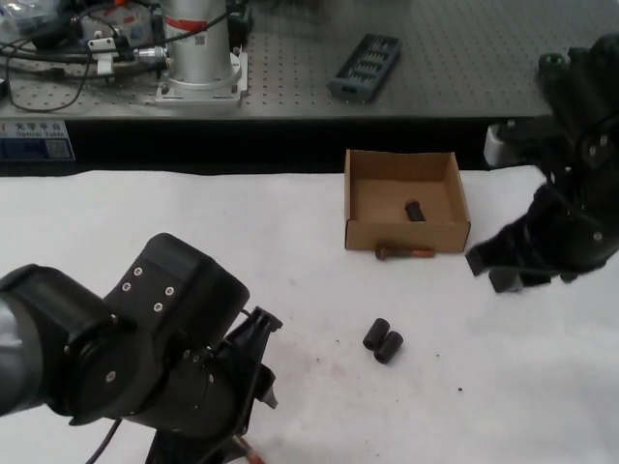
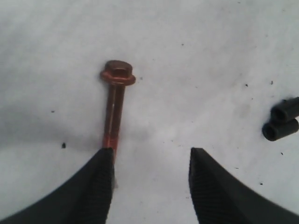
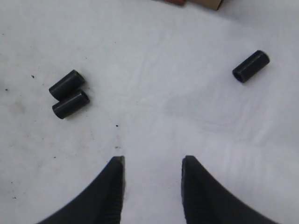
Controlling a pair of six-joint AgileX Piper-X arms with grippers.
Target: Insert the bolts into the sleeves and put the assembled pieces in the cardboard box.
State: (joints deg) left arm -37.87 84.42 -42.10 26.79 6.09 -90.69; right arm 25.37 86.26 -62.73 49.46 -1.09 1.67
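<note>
I see the left pincer wide open, bolt lying flat on the surface, tip by one finger (not gripped). Right pincer open too; two sleeves lie touching nearby, third sleeve well apart.

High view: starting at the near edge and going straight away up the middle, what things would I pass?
Two black sleeves lying side by side → an orange bolt → the cardboard box right behind it, a dark piece inside → a dark tray on the perforated table.
</note>
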